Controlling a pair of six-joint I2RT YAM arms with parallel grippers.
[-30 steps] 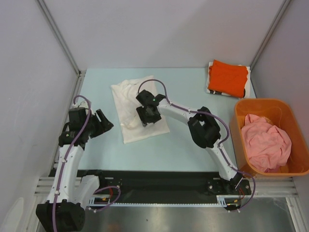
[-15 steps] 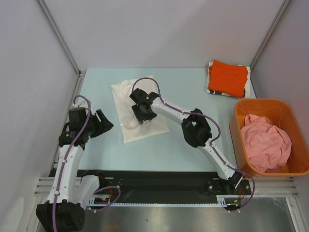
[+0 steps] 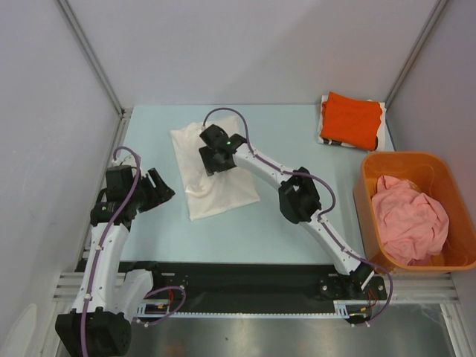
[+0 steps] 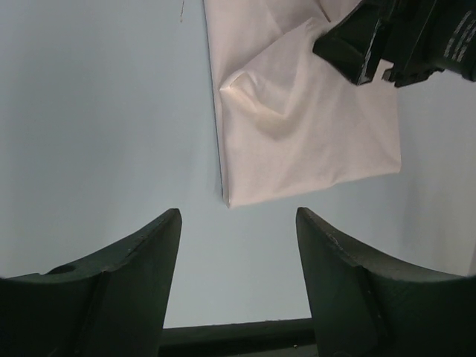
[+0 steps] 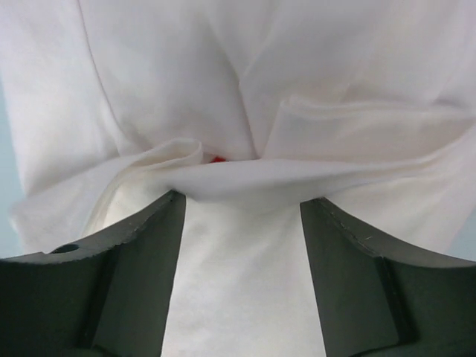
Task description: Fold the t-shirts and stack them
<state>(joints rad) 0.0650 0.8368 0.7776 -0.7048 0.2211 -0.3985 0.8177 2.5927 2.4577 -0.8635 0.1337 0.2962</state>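
Note:
A folded white t-shirt point(image 3: 219, 186) lies on the pale blue table, left of centre. It also shows in the left wrist view point(image 4: 297, 126) and fills the right wrist view point(image 5: 245, 111), where a red speck of print shows at a fold. My right gripper point(image 3: 213, 158) is open and sits low over the shirt's far half, its fingers point(image 5: 141, 260) wide apart with cloth bunched just ahead. My left gripper point(image 3: 160, 187) is open and empty, left of the shirt. A folded orange t-shirt point(image 3: 351, 119) lies at the back right. A pink t-shirt point(image 3: 409, 219) lies crumpled in the basket.
A rigid orange plastic basket point(image 3: 370, 197) stands at the right edge. The orange shirt rests on a white cloth with dark print point(image 3: 327, 140). Grey walls and metal posts close in the table's back and sides.
My right gripper has moved across the white shirt toward the far left, pushing cloth ahead of it. The left arm has not moved.

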